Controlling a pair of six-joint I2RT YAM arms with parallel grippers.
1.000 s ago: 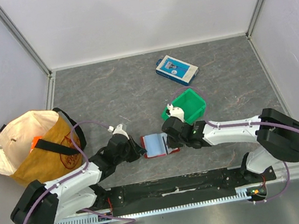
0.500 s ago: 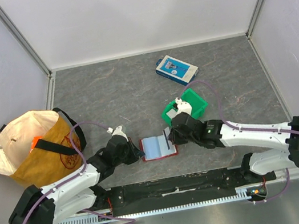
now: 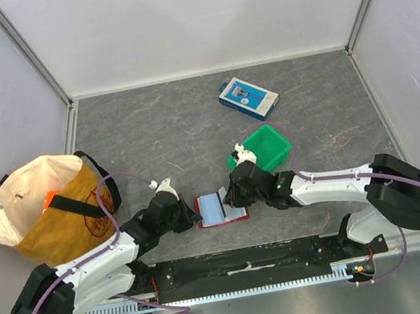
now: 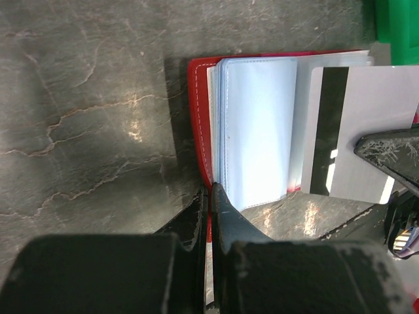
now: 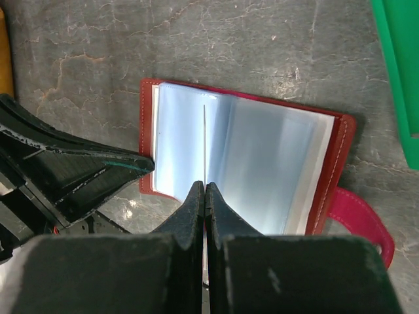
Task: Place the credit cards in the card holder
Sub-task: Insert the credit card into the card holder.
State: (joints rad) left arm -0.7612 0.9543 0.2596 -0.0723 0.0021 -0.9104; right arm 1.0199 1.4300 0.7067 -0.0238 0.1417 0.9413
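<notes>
The red card holder (image 3: 213,208) lies open on the table near the front edge, with its clear pale-blue sleeves facing up (image 5: 262,163). My left gripper (image 3: 194,216) is shut on the holder's left red cover edge (image 4: 211,191). My right gripper (image 3: 231,196) is shut on a credit card and holds it on edge over the open sleeves. In the right wrist view the card is a thin line (image 5: 204,140) above my fingertips (image 5: 205,187). In the left wrist view it is a pale card with a black stripe (image 4: 357,131). Other cards are out of view.
A green plastic bin (image 3: 264,147) stands just behind and to the right of the holder. A blue-and-white box (image 3: 248,97) lies further back. A tan cloth bag (image 3: 48,206) stands at the left. The holder's red strap (image 5: 363,222) sticks out on its right side.
My right gripper has shifted left with the card, from the holder's right edge to over its middle sleeves. My left gripper has kept its hold on the cover.
</notes>
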